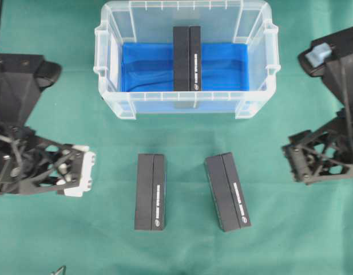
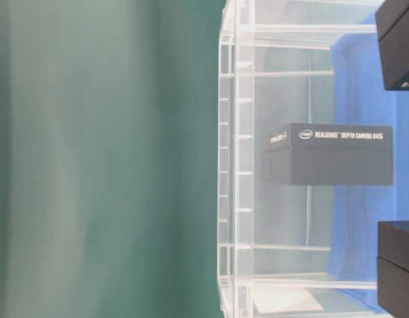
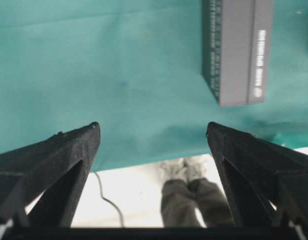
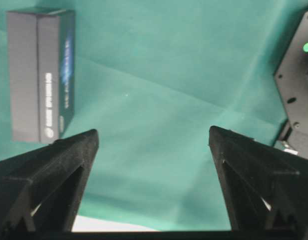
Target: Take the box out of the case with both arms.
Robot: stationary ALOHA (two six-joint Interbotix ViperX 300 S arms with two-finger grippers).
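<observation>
Overhead view shows a clear plastic case [image 1: 186,103] sitting on a green surface [image 1: 67,126], up at the far side. It has a blue liner [image 1: 147,66] on its bottom. One black box [image 1: 187,58] stands in the middle of the case, on the blue liner, with gaps between it and the side walls. From the table-level view, the same box [image 2: 330,154] shows through the clear wall, and white letters run along its side.

Two more black boxes lie on the green surface in front of the case. One box [image 1: 150,191] lies straight. The other box [image 1: 227,191] lies just to its right and is turned a little. They do not touch each other.

On the left side, the left hand [image 1: 79,170] has white fittings at its tip. It is well apart from the case and from the boxes. In the left wrist view its two black fingers [image 3: 59,160] stand wide apart with nothing between them.

On the right side, the right hand [image 1: 296,157] is also away from the case. In the right wrist view its fingers [image 4: 54,165] stand wide apart too, and only green cloth shows between them.

Both hands hold nothing.
</observation>
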